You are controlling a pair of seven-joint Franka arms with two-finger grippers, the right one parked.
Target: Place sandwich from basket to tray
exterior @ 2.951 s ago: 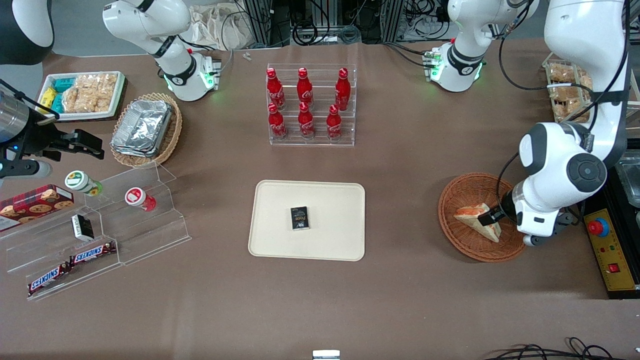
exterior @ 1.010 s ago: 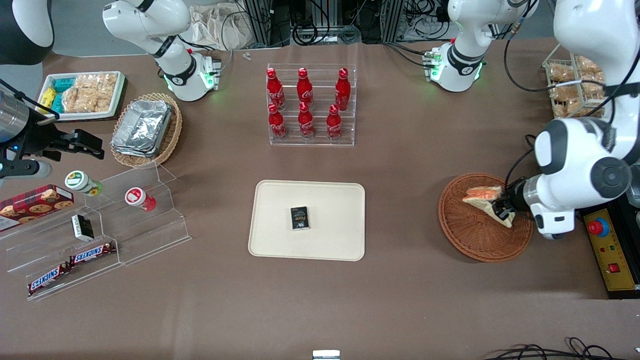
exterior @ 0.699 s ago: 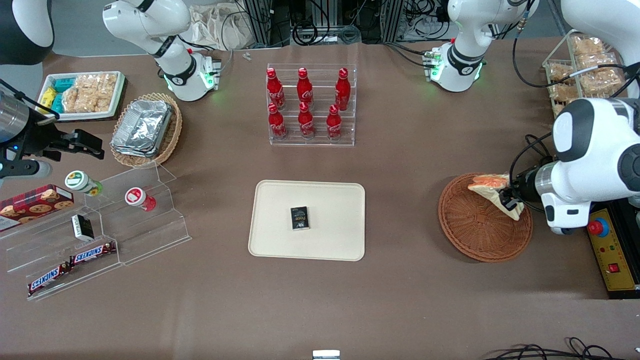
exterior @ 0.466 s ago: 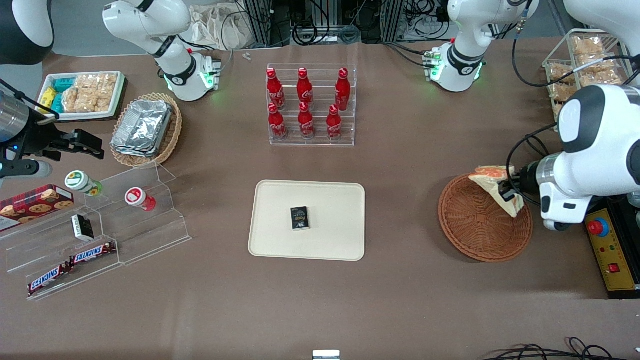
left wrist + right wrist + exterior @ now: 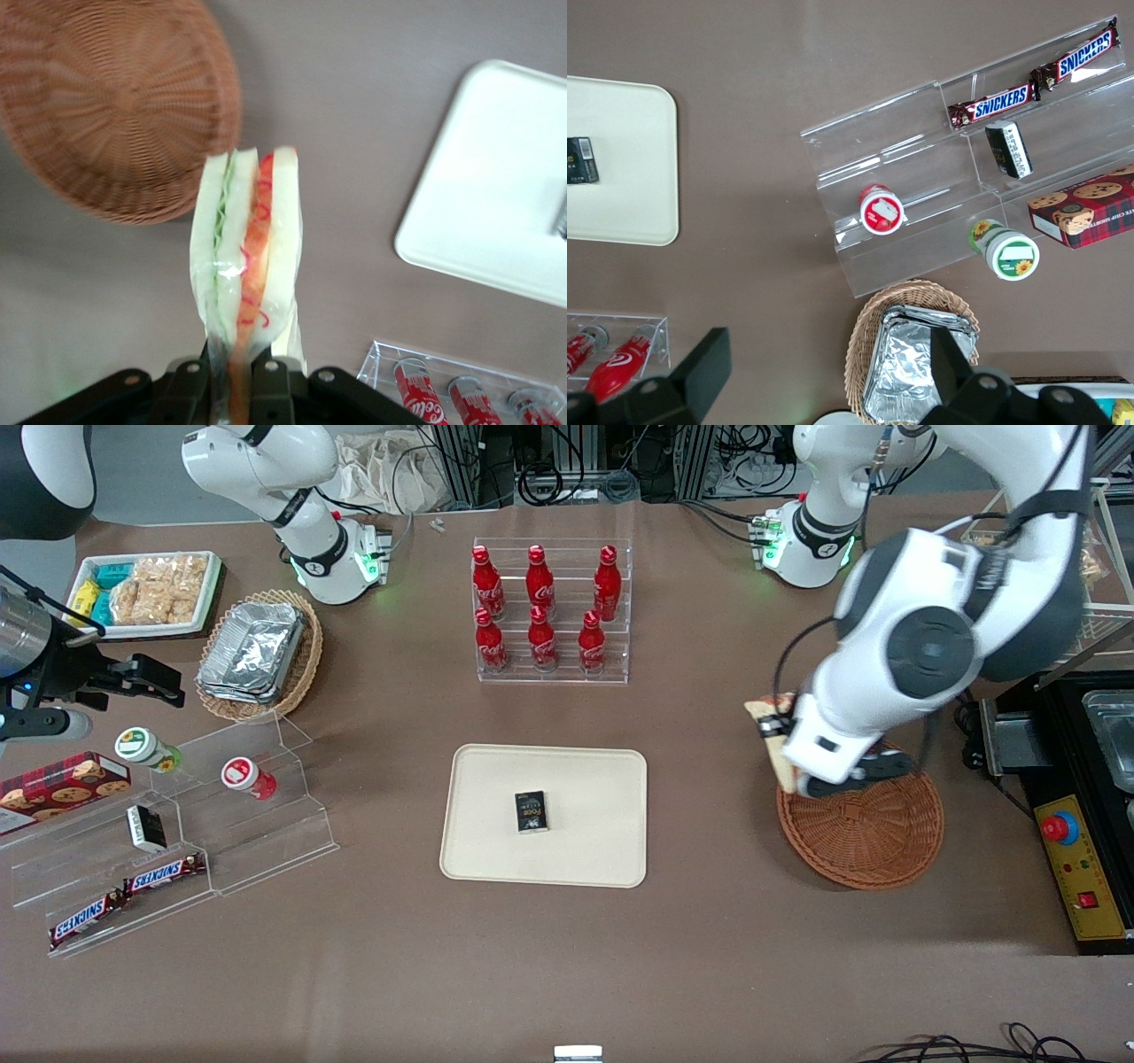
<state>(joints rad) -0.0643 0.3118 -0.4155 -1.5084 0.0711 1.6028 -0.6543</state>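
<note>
My left gripper (image 5: 232, 390) is shut on the sandwich (image 5: 248, 248), a plastic-wrapped wedge of white bread with green and red-orange layers, which stands straight out from the fingers. In the front view the sandwich (image 5: 780, 766) hangs in the air over the basket's rim on the side toward the tray, with the gripper (image 5: 772, 731) mostly hidden by the arm. The round reddish-brown wicker basket (image 5: 877, 841) (image 5: 115, 97) holds nothing. The cream tray (image 5: 585, 779) (image 5: 478, 195) lies flat at mid-table, toward the parked arm's end from the basket.
A small black box (image 5: 531, 811) lies in the middle of the tray. An acrylic rack of red cola bottles (image 5: 549, 611) stands farther from the front camera than the tray. A yellow box with a red button (image 5: 1076, 868) sits beside the basket.
The gripper has lifted the sandwich out of the basket and carried it over the rim toward the tray. The basket is left with nothing in it.
</note>
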